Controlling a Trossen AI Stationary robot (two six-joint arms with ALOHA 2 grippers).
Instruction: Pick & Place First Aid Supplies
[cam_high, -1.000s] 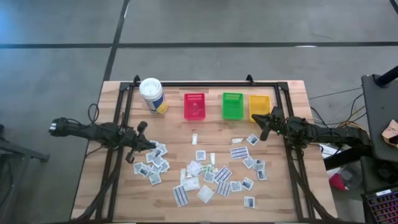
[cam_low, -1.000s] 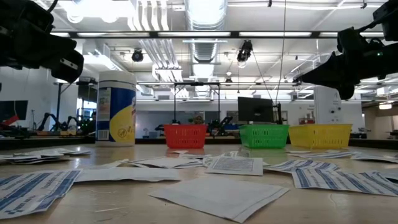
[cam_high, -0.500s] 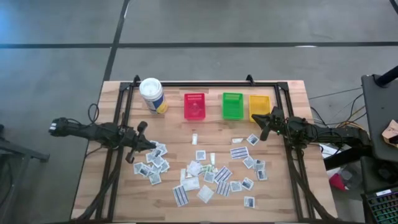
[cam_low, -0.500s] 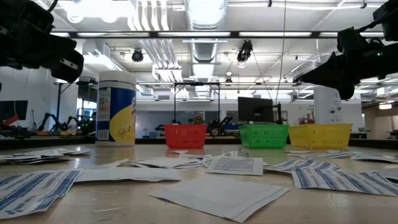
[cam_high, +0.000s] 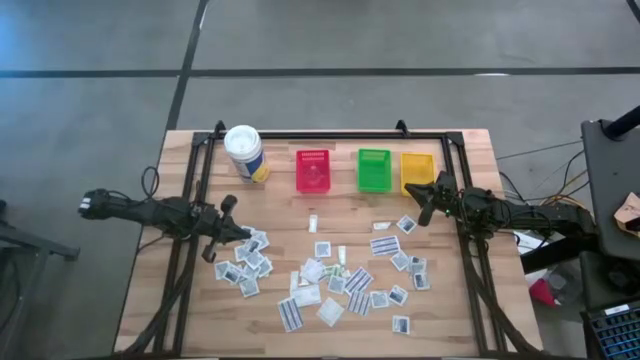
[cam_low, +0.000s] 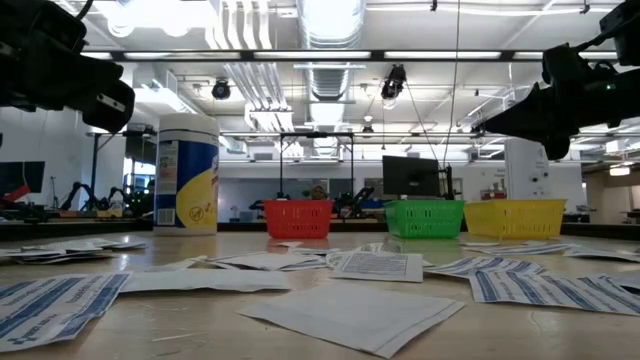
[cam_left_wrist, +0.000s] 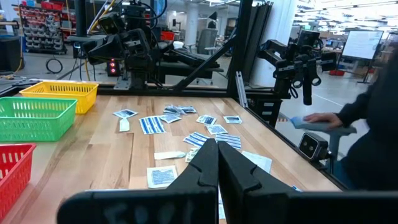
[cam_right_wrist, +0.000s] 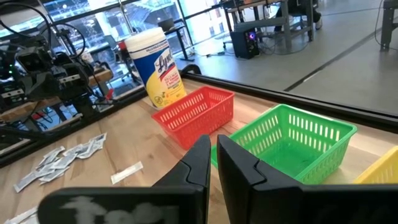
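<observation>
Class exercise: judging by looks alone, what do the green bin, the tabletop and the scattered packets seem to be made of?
Green bin: probably moulded plastic, glossy, with lattice walls. Tabletop: wood, pale and matt, with visible plank seams and grain. Packets: likely thin paper, flat white, some with dark-blue print; a coating cannot be ruled out.

Grey concrete floor (cam_high: 400, 40) with dark seams surrounds the wooden tabletop (cam_high: 280, 205); ceiling ducts (cam_low: 330, 30), strip lights and perhaps a monitor (cam_low: 410, 175) show beyond.
</observation>
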